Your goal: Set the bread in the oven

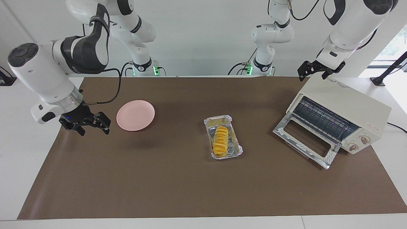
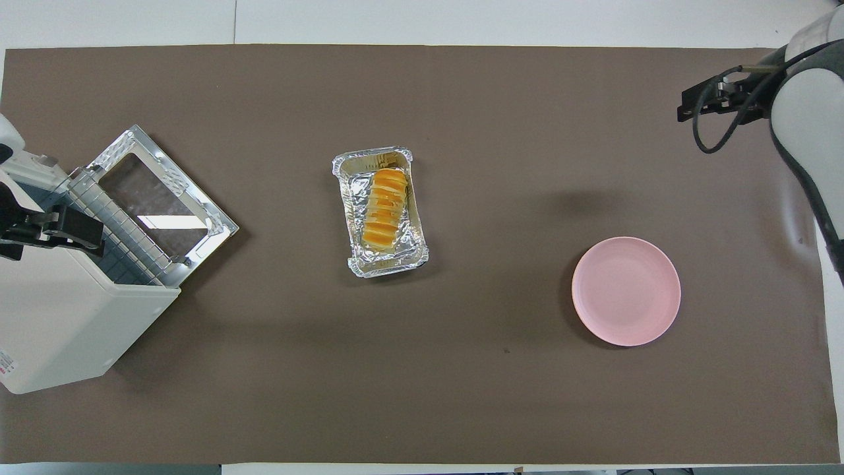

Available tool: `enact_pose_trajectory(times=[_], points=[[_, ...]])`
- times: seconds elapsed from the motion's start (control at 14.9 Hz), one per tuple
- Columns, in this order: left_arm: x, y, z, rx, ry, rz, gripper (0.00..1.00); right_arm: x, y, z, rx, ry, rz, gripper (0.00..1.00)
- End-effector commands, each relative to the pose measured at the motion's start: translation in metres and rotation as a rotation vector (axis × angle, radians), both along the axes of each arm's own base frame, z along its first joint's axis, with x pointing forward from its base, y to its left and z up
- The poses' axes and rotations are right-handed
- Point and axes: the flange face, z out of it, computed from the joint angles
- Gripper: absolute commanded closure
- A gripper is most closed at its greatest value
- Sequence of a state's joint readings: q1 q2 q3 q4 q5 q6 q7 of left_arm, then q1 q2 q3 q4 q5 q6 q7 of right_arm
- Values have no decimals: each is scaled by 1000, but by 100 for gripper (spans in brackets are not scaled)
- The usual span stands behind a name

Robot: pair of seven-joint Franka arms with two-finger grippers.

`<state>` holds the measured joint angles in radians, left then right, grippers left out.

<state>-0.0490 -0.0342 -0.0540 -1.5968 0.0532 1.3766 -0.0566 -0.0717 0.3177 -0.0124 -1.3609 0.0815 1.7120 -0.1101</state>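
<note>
Fingers of right gripper spread apart, holding nothing, raised over the mat edge at the right arm's end, beside the pink plate; fingers of left gripper likewise apart and empty, poised over the top rear edge of the oven.

Bread lying in the foil tray at mid-table, well apart from both grippers; oven door folded down and open, wire rack exposed and bare.

Progress, as judged: door opening done; 2 steps left, namely grasping the bread and placing it on the rack; closing the door possibly a further step.

Facing view: both grippers' height above the table, the 2 knobs and the rack interior. Overhead view: tray outline and bread alignment; right arm mostly cut off at the frame corner.
</note>
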Motion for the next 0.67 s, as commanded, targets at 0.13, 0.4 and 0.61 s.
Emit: enact_pose_trajectory(times=[0.13, 0.4, 0.61], points=[[-5, -34, 5, -14, -83, -5, 0, -48, -26, 43, -47, 65, 81, 0], [3, -87, -7, -61, -94, 12, 0, -76, -31, 61, -70, 123, 95, 0], [14, -183, -47, -61, -129, 128, 0, -107, -21, 64, -106, 147, 100, 0]])
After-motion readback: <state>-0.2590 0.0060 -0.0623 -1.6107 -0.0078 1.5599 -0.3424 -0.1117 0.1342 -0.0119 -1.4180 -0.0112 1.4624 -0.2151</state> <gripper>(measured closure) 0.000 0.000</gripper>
